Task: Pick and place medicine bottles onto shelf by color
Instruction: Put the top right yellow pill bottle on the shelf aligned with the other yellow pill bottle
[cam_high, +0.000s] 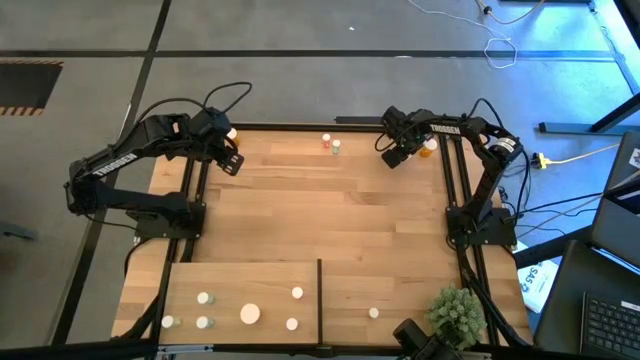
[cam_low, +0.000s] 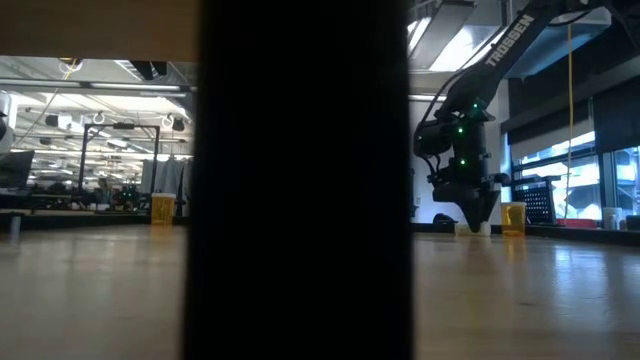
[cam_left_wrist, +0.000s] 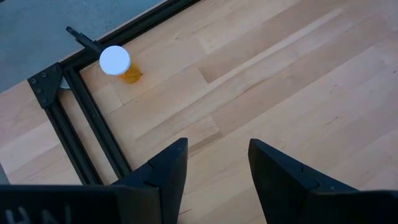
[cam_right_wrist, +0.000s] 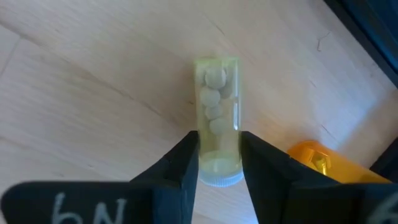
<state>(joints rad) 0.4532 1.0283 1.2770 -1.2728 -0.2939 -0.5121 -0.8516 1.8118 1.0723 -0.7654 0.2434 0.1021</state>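
Observation:
My right gripper (cam_high: 393, 157) is at the table's far right and is shut on a greenish bottle (cam_right_wrist: 216, 106) with pale pills inside. An orange bottle (cam_right_wrist: 317, 158) stands close beside it, also visible in the high view (cam_high: 428, 148). My left gripper (cam_left_wrist: 214, 158) is open and empty over the far left of the table (cam_high: 228, 160), with another white-capped orange bottle (cam_left_wrist: 118, 64) standing near the frame corner. Two small bottles (cam_high: 331, 144) stand at the far middle. The shelf (cam_high: 240, 275) lies at the near left, with several bottles on it and a dark divider (cam_high: 319, 300). My right gripper pinches the greenish bottle between its two fingers at the white-cap end (cam_right_wrist: 217, 177), one finger on each side. The fingers come from above, pointing down, and the bottle's body reaches beyond the fingertips along the table. The bottle lies on its side.
The dark frame rails (cam_left_wrist: 93, 118) run along the table's far left corner. A spiky green plant (cam_high: 455, 310) sits at the near right. One bottle (cam_high: 374, 313) stands right of the divider, which blocks the middle of the low view (cam_low: 300, 180).

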